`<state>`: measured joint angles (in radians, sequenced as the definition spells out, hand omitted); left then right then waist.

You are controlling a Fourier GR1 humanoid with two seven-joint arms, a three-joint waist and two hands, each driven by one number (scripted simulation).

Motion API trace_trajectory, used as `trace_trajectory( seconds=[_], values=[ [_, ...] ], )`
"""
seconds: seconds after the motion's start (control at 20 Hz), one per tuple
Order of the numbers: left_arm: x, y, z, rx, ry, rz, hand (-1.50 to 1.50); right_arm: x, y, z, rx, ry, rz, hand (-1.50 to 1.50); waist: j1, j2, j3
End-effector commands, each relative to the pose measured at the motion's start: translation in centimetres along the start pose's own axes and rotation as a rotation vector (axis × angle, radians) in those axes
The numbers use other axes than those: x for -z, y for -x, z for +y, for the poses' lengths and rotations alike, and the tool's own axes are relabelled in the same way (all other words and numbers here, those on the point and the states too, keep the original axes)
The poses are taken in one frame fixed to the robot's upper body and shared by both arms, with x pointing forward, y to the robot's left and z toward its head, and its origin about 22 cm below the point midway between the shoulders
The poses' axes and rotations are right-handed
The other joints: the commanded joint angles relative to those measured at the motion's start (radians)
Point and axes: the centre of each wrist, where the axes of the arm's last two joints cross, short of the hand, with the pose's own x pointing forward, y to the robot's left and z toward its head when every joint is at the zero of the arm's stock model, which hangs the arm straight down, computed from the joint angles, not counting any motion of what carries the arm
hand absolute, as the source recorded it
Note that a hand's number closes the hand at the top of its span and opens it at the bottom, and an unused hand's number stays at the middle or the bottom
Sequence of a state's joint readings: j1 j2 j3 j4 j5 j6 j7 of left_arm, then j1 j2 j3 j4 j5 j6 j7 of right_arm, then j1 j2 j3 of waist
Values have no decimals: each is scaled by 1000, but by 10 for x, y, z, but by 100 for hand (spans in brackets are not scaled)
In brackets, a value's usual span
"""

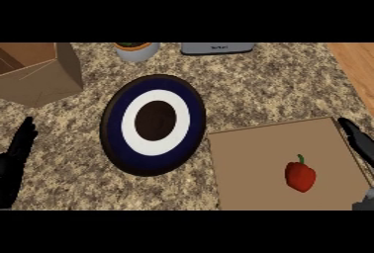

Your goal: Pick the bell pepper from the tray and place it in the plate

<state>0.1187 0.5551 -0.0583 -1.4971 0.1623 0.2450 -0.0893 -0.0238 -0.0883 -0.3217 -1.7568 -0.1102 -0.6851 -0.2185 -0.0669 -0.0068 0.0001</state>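
- The bell pepper (300, 176) lies on the tray (248, 163), toward the tray's right half and near its front edge, not yet picked up.
- The right hand (358, 141) hangs over the tray's right rim, just right of the pepper, fingers straight and holding nothing.
- The left hand (16, 158) rests open, fingers up, well to the left of the tray, beyond the plate (116, 128).
- My worry: the pepper is rounded and lying on its side, so a grab coming in from the rim could nudge it and send it rolling across the flat tray rather than catching it.
- The plate sits just left of the tray, close to the tray's left edge; a low carry could clip that edge or the plate's raised rim.
- To look at, the pepper is glossy red, lumpy and tapering downward, with a short green stem pointing away from the tray's front edge.
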Motion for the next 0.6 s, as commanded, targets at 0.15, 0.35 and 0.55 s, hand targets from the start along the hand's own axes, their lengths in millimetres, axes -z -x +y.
trace_trajectory(
  seconds=[0.15, 0.35, 0.55],
  values=[
    [-7, 4, -9, 66, 61, -41, 0, -62, -30, -15, -53, 336, -91, -150, 27, -5, 0],
    [-3, 9, -15, 72, 83, -54, 0, -119, -48, -24, -101, 226, -16, -150, 48, 3, -1],
    [-7, 1, -19, 70, 87, -71, 0, -154, -44, -55, -281, 80, 133, -150, 59, 6, -5]
  ],
)
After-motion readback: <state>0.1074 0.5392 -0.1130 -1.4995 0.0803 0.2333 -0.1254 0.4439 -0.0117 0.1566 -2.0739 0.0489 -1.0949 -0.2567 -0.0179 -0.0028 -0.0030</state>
